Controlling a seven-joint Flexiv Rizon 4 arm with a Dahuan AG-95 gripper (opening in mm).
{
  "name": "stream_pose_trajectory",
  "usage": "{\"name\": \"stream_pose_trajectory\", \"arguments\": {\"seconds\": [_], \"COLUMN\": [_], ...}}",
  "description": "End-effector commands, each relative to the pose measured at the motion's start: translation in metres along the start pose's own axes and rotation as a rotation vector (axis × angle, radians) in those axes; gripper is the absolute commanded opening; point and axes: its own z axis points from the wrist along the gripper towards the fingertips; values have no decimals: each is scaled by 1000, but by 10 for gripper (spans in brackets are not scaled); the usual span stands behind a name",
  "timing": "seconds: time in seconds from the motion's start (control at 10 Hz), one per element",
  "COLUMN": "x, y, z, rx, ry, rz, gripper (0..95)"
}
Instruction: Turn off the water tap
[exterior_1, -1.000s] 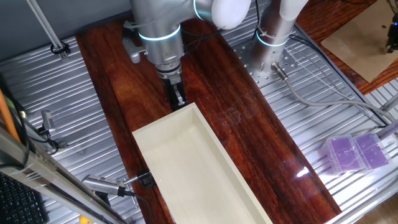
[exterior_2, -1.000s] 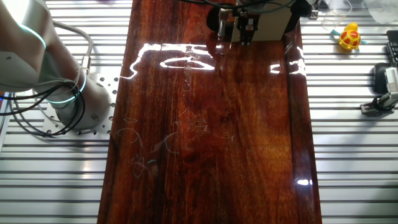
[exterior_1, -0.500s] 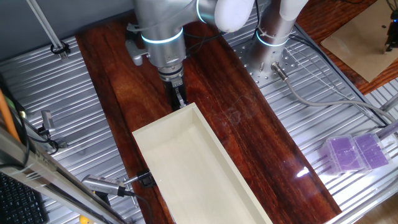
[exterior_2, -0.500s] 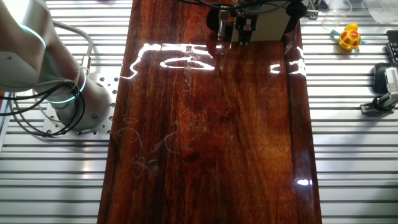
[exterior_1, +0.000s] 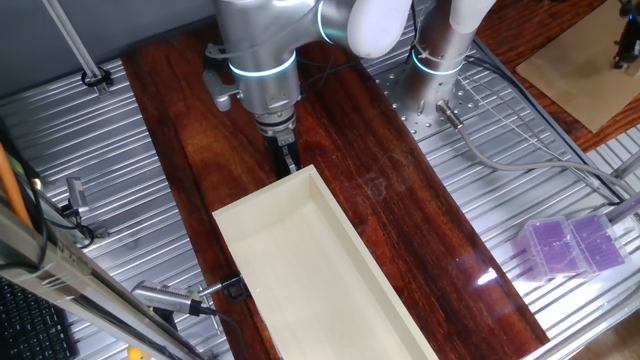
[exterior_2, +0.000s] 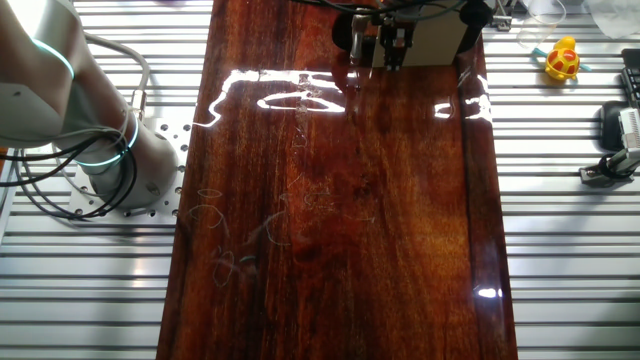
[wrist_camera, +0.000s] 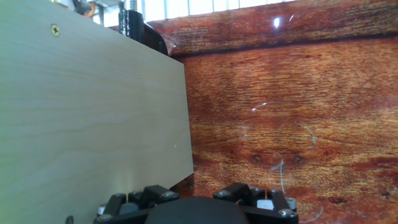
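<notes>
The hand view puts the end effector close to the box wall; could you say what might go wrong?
1. The end effector hangs right at the box end; drifting sideways could scrape or shove it.
2. No tap shows in any view, so it might close on nothing.

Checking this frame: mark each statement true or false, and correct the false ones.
1. The end effector is at the short end of the pale box. True.
2. The pale box lies on the metal slats, off the wood. False: it lies on the dark wooden board.
3. A purple container sits on the metal slats beside the board. True.
4. A water tap shows clearly between the end effector's fingers. False: no tap can be made out in any view; the hand view shows only the box wall and the board.
</notes>
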Motion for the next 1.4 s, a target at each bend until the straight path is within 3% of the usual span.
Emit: {"name": "stream_pose_trajectory", "arguments": {"seconds": [0.1,1.4], "x": [0,1], "y": [1,0], "z": [1,6], "rx": [-1,7], "ry": [1,4], "rz": [-2,-30], "gripper": [760,760]}}
